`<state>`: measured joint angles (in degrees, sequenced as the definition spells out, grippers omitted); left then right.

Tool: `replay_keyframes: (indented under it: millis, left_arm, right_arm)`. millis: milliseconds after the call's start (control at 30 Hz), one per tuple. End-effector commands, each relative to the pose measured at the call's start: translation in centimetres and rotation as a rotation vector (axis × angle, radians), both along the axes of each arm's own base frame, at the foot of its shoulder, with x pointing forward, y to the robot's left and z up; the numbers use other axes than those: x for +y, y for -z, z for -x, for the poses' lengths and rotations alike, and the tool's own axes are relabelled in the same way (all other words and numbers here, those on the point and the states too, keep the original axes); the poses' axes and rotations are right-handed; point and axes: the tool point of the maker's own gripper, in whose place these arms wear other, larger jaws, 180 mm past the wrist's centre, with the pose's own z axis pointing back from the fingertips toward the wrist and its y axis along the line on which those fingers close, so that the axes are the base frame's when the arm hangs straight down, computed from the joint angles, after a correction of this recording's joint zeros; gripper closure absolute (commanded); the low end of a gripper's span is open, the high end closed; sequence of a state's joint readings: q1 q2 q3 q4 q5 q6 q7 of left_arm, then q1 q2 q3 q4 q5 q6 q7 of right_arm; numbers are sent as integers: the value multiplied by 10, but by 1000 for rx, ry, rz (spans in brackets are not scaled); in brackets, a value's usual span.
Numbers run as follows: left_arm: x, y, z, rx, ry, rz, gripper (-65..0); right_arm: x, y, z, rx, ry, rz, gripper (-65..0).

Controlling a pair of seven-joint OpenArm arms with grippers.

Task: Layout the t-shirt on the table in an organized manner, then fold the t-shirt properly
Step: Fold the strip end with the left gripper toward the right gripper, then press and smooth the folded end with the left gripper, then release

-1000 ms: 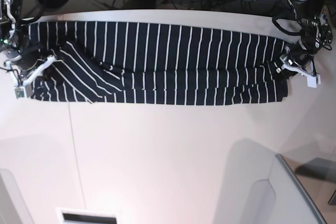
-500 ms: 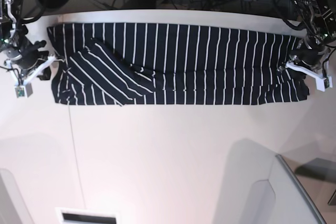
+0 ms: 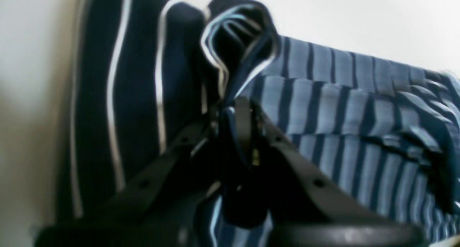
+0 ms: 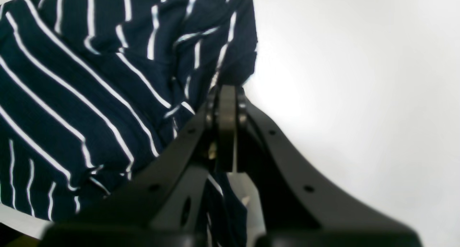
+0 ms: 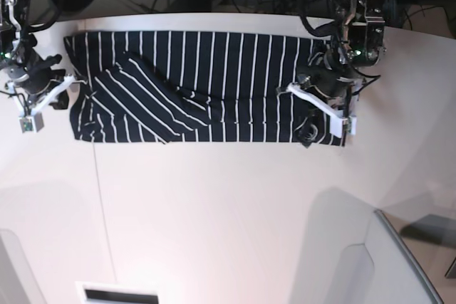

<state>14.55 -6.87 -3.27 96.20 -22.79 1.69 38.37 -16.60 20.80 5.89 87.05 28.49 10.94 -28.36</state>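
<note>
Fold step: my left gripper (image 5: 335, 115) jaws pinch the dark white-striped cloth t-shirt (image 5: 206, 87) end over the off-white counter (image 5: 228, 204); right gripper (image 5: 53, 94) jaws pinch the opposite edge; next, lay the end flat, aligned

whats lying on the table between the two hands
Base view: only the striped t-shirt, stretched from the right hand to the left hand; nothing else between them.
</note>
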Motion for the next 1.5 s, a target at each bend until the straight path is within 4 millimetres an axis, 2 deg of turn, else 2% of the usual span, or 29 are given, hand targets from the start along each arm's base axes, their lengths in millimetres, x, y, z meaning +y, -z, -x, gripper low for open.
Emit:
replay_keyframes:
  millis: [0,100,200,333,600,733,1033,1467]
  left_arm:
    - [-4,-11,-11,-49,6,5,0]
    - [-28,-5,-13,-32,24,49,0]
    - [-35,7,-15,7,-4,51,0]
    - [-66,9,-14,17,79,64,0]
    - [-88,5,-21,8,123,67,0]
    - [-97,12,-21,27,131,78,0]
    - [-117,12,-16,36,172,96,0]
    - [-117,11,-17,31,169,98,0]
  right_arm:
    - [-4,-10,-6,-33,-5,9,0]
    - [-4,-9,-6,-32,-5,9,0]
    - [-4,-9,-6,-32,-5,9,0]
    - [-4,-9,-6,-32,-5,9,0]
    - [-5,-9,-6,-33,-4,9,0]
    - [-5,-10,-6,-34,-4,9,0]
    - [-5,-11,-8,-37,-4,9,0]
    - [-5,-11,-8,-39,-4,9,0]
